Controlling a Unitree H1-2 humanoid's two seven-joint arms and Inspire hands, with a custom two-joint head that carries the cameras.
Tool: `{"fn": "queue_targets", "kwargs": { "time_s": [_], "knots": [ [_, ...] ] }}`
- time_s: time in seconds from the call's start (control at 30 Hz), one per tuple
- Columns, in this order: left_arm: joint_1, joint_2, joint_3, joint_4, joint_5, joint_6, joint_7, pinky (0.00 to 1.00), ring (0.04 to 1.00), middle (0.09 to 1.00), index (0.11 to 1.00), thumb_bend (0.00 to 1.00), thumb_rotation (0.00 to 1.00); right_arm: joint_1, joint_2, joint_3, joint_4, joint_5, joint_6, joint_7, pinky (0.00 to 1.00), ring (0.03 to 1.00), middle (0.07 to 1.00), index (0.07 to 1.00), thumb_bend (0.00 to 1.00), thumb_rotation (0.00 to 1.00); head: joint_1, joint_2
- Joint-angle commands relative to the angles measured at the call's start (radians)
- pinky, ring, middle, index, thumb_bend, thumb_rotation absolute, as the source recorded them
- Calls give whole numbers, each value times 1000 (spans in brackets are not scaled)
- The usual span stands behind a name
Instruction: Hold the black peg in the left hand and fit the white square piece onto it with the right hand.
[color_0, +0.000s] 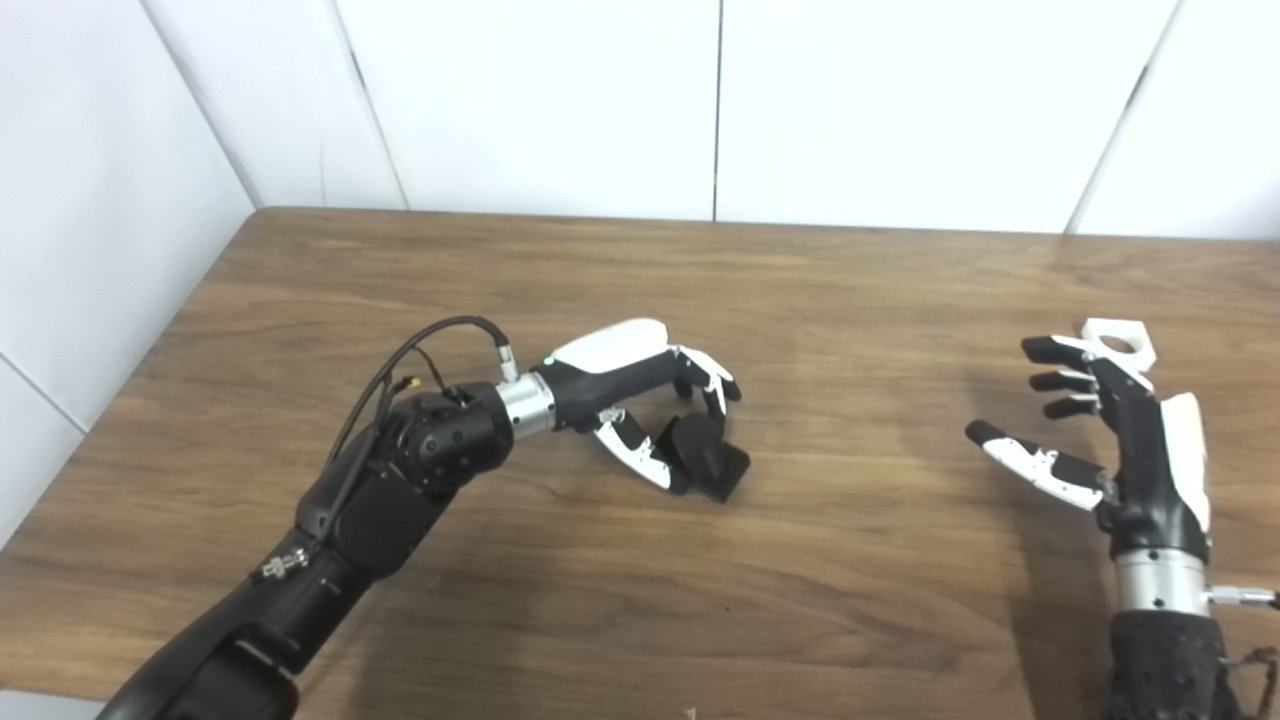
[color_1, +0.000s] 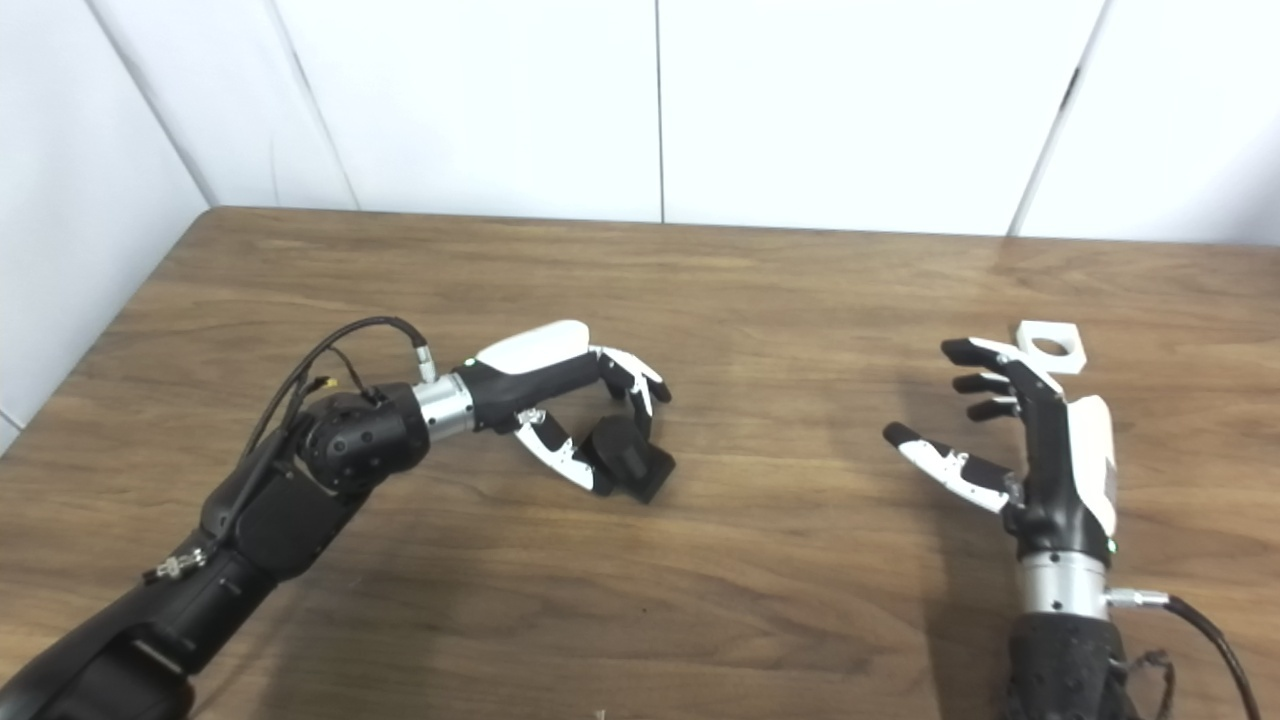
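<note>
One black peg (color_0: 708, 457), one white square piece (color_0: 1120, 342).

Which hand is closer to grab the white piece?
The right hand. It is open, with its fingertips right beside the white piece on the table. The left hand is far off, curled around the black peg.

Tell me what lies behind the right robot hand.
Behind the right robot hand lies the white square piece with its round hole, flat on the table. The fingers cover its near-left edge, so contact cannot be judged.
</note>
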Motion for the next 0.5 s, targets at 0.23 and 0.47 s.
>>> {"fn": "queue_targets", "kwargs": {
  "time_s": [0.23,0.47],
  "knots": [
    [17,-32,-121,49,125,-85,10,640,796,790,490,522,73,-35,12,-4,-69,-11,12,-6,536,643,714,684,638,161,-4,4],
    [6,-17,-145,55,133,-90,25,651,801,790,490,523,71,-38,15,-1,-84,-14,14,-12,527,637,697,685,639,160,-78,10]
  ]
}}
